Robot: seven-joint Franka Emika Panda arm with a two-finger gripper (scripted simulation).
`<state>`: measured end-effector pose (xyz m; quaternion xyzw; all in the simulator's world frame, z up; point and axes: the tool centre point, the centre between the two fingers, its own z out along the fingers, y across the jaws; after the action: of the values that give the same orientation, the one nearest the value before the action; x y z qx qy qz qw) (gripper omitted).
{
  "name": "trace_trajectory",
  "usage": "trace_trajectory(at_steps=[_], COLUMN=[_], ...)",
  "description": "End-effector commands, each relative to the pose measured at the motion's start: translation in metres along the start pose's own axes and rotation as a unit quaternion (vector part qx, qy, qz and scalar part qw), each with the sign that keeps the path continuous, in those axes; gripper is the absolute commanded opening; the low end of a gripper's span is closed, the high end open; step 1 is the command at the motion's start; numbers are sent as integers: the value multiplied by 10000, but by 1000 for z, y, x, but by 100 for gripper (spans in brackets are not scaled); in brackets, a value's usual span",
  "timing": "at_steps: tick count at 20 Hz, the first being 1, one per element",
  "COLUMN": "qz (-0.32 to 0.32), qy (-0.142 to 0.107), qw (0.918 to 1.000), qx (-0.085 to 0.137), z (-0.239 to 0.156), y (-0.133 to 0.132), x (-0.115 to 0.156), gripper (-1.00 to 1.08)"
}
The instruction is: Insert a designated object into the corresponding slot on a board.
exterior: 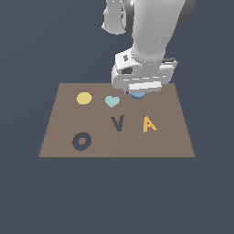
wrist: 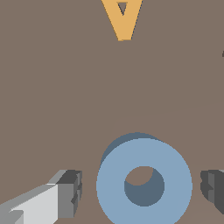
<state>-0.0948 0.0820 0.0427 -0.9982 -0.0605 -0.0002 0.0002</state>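
Observation:
The blue ring (wrist: pixel 144 183) lies flat on the brown board (exterior: pixel 59 114), near the board's far edge; in the exterior view only a sliver of the ring (exterior: pixel 138 95) shows under the hand. My gripper (wrist: pixel 142 190) is open and straddles the ring, one fingertip (wrist: pixel 70 192) on each side with a gap to the ring. The dark navy O slot (exterior: pixel 82 141) sits near the board's front corner on the exterior view's left, far from the gripper (exterior: pixel 137 93).
On the board are a yellow disc (exterior: pixel 84 98), a pale teal heart (exterior: pixel 112 101), a dark V recess (exterior: pixel 118 123) and an orange letter A (exterior: pixel 149 124), which also shows in the wrist view (wrist: pixel 123 17). Dark floor surrounds the board.

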Motion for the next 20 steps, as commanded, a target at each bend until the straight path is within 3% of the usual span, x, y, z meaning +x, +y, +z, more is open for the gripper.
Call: trace_trajectory(at_steps=[1, 5, 6, 20], qz=[0, 2, 2, 46], qy=[-5, -3, -3, 3], qw=[10000, 10000, 10000, 10000], qx=[0, -2, -2, -2], z=[8, 13, 13, 12], y=[0, 0, 0, 1], x=[0, 0, 0, 2], gripper=[100, 100, -100, -100])
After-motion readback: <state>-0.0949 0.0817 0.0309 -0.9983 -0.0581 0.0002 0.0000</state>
